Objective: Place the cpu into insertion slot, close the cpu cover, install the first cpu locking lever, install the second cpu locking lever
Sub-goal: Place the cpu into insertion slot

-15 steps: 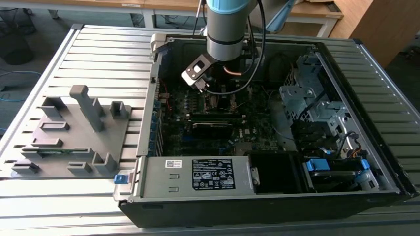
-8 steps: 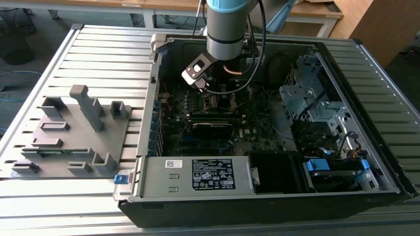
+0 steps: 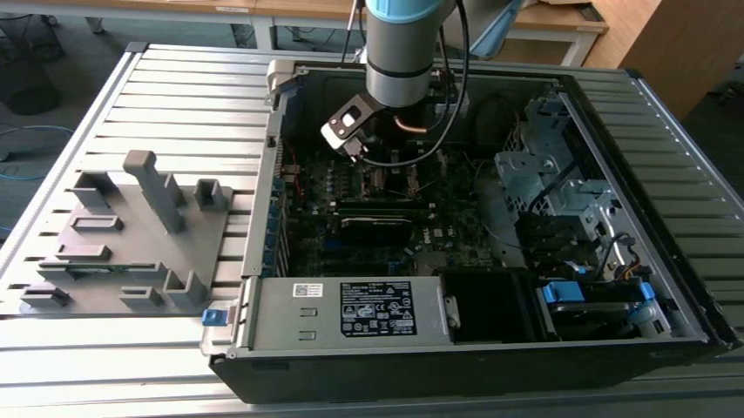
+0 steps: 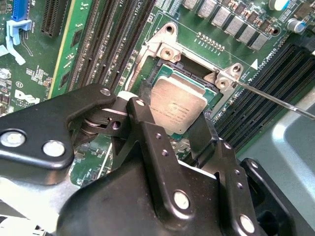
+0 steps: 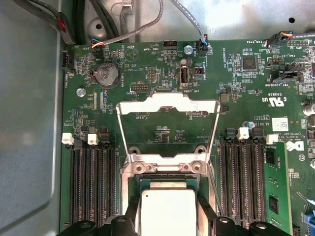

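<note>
The arm reaches down into an open computer case that lies on a slatted metal bench. A grey moulded fixture sits on the bench at the exterior view's left, just beside the case.

In both wrist views the hand is down at the insertion slot. Its black fingers stand against two opposite edges of the cpu – it is grasping the chip. The cpu lies pale metal face up, inside the slot's silvery rim and over its dark centre. Whether it is fully seated or held just above the contacts cannot be told.

The cpu cover is swung open. In the first wrist view it stands tilted up from the green board beyond the slot, and board components show through its window. Its hinged end meets the slot's silvery bracket with the two screws.

A thin metal rod runs out from a corner of the slot's rim in the second wrist view – it stands clear of the cover and passes over the long black memory slots. More of these slots flank the insertion slot on both sides in the first wrist view. A round coin battery sits farther up the board, well apart from the hand.
</note>
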Tool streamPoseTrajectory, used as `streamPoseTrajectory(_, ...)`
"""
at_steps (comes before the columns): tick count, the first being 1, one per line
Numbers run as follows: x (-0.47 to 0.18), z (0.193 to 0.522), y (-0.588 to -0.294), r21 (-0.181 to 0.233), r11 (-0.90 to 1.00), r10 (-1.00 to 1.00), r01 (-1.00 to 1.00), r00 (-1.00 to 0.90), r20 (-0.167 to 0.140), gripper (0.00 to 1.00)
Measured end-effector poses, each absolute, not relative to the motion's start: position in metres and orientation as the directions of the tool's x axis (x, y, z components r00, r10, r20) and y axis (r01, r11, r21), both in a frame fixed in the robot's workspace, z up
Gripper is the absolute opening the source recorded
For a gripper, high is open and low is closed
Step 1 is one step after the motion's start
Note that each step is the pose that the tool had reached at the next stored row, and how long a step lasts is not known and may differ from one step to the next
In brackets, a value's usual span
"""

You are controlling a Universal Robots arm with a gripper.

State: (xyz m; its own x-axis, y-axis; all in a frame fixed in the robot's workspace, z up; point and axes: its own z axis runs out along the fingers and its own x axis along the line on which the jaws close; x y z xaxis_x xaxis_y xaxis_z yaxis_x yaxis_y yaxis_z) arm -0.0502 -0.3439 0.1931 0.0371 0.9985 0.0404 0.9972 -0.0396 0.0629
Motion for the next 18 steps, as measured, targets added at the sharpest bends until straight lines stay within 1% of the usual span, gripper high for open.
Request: streamPoseTrajectory(18,-0.0504,0.1893,-0.3438,0.064,-0.040,0.998,0.997,0.037,0.042,0.55)
